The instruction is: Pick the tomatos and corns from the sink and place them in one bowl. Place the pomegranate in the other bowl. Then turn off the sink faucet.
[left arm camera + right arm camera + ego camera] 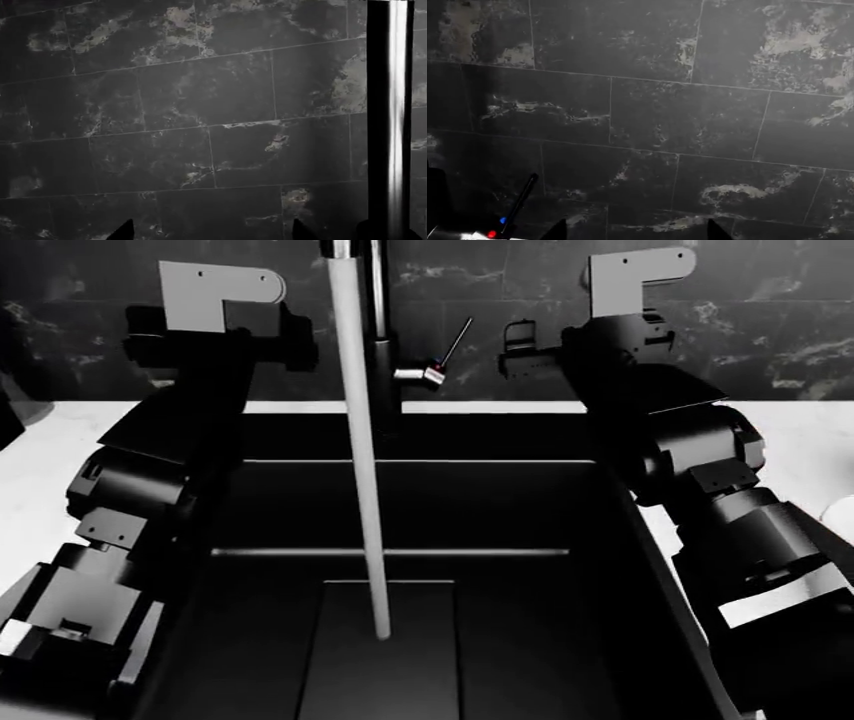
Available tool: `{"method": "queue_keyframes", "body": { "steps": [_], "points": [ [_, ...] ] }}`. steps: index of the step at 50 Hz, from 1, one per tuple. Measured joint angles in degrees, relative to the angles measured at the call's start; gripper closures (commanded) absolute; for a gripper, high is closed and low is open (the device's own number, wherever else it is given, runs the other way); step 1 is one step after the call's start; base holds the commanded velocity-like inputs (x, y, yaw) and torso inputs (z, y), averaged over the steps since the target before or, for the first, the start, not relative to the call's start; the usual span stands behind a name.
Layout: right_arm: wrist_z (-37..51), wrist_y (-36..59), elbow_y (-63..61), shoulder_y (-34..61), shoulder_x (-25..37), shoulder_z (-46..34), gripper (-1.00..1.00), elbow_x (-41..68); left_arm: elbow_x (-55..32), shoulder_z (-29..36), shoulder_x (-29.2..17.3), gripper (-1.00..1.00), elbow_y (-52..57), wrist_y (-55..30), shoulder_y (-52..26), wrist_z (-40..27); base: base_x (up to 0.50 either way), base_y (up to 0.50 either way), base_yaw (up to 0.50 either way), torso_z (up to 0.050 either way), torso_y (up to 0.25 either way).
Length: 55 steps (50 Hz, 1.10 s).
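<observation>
Water (363, 460) runs in a pale stream from the faucet (380, 300) into the dark sink (441, 510). The faucet's thin lever handle (455, 343) sticks up to the right of the pipe, above a red and blue mark. Both arms are raised toward the back wall. My left gripper (210, 230) is open and faces the tiles, with the chrome faucet pipe (393, 120) beside it. My right gripper (632, 229) is open too, with the lever handle (520, 202) off to one side. No tomatos, corns, pomegranate or bowls are in view.
White countertop (67, 440) flanks the sink on both sides. Dark marble wall tiles (747, 300) rise close behind the faucet. A pale rounded edge (841, 510) shows at the counter's far right; what it is cannot be made out.
</observation>
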Motion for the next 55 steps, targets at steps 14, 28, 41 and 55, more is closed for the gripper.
{"method": "queue_keyframes", "body": {
  "steps": [14, 28, 41, 55],
  "points": [
    [-0.5, -0.5, 0.7, -0.2, -0.2, 0.3, -1.0, 0.1, -0.1, -0.3, -0.7, -1.0, 1.1, -0.1, 0.5, -0.8, 0.5, 0.0, 0.0, 0.0, 0.001],
    [-1.6, -0.9, 3.3, 0.1, -1.3, 0.0, -1.0, -0.3, -0.7, -0.8, -1.3, -1.0, 1.7, -0.2, 1.3, -1.2, 0.18, 0.0, 0.0, 0.0, 0.0],
    [-6.5, -3.4, 16.6, 2.0, -6.7, 1.2, -1.0, -6.4, -1.7, -1.0, -1.7, -1.0, 2.9, -0.4, 1.9, -0.1, 0.0, 0.0, 0.0, 0.0, 0.0],
    [-11.0, -4.7, 21.0, 1.3, -10.1, 14.8, -1.0, -23.6, -2.9, -1.4, -2.8, -1.0, 5.4, 0.5, 2.8, 2.1, 0.0, 0.0, 0.0, 0.0, 0.0]
  ]
}}
